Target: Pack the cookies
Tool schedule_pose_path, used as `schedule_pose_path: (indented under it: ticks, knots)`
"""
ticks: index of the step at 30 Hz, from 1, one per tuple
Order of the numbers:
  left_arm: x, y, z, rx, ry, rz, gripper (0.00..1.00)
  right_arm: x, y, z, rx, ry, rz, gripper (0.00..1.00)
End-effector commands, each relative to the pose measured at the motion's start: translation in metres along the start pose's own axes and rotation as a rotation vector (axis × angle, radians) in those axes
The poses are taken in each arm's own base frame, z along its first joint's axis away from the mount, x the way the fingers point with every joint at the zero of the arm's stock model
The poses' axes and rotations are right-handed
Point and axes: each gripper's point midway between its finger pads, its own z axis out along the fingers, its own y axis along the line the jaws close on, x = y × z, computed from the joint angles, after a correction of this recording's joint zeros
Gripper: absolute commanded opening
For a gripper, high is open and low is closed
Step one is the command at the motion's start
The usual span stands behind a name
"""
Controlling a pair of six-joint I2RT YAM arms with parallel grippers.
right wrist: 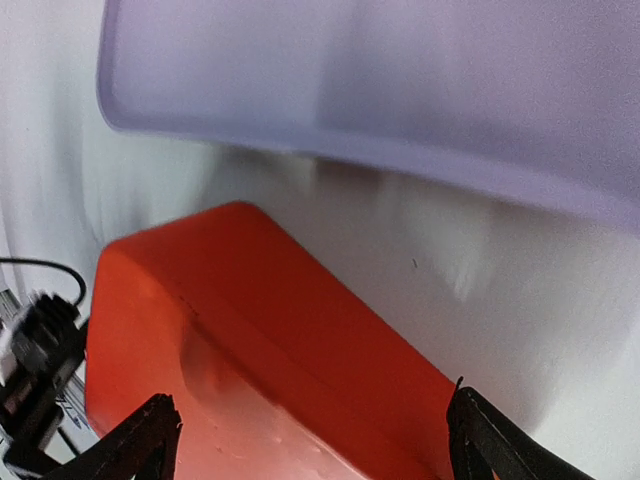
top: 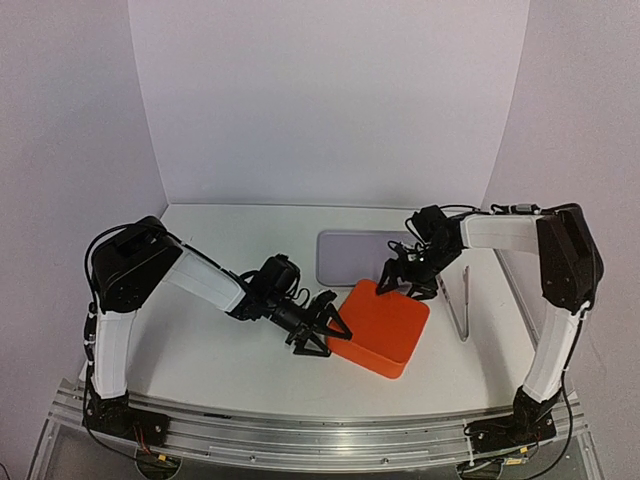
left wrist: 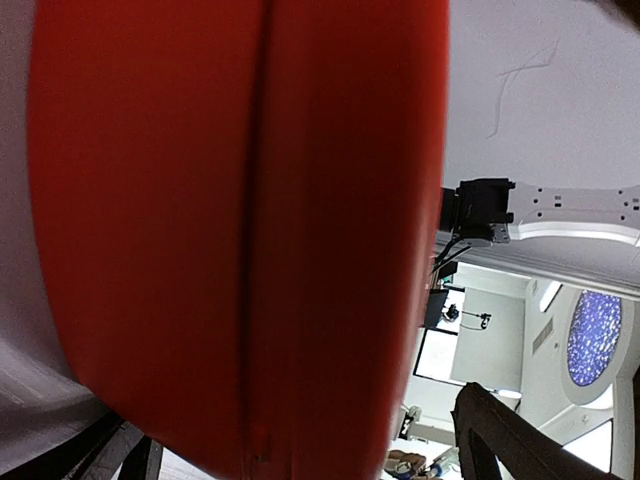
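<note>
Fingers of the left gripper (top: 335, 338) stand wide apart at the lower centre of the top view, spread about the left edge of the orange box (top: 385, 330); whether a pad touches it cannot be told. The left wrist view is filled with that box's orange wall.

Count: two grippers, one orange box, one lavender tray (top: 360, 255), one pair of metal tongs. The cookies show in no view, so their place, number, heading and long axis cannot be told.

The box sits cornerwise to the table (top: 220, 370), a flat closed face uppermost.

The right gripper (top: 400, 288) is at the box's far edge, fingers (right wrist: 140, 445) apart and holding nothing.

The tray lies just behind, long axis left to right. Bare tabletop lies left of the box; the tongs lie near its right side. White backdrop walls close the far, left and right edges.
</note>
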Motion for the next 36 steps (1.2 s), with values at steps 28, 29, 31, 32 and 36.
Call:
schedule_pose_path:
  ticks: [28,29,31,32,36]
  knots:
    - [-0.122,-0.007,-0.031,-0.267,-0.273,0.130,0.96,0.042,-0.017,-0.041,0.256,-0.179,0.140,0.74]
    - [-0.123,-0.007,-0.030,-0.262,-0.270,0.130,0.96,0.038,-0.016,-0.041,0.256,-0.180,0.134,0.72]
    - [-0.125,-0.008,-0.029,-0.257,-0.270,0.131,0.94,0.033,-0.015,-0.036,0.261,-0.171,0.123,0.69]
    - [-0.126,-0.008,-0.028,-0.253,-0.270,0.132,0.94,0.031,-0.015,-0.035,0.263,-0.168,0.120,0.69]
    - [-0.127,-0.009,-0.026,-0.243,-0.263,0.133,0.92,0.027,-0.016,-0.028,0.277,-0.145,0.112,0.67]
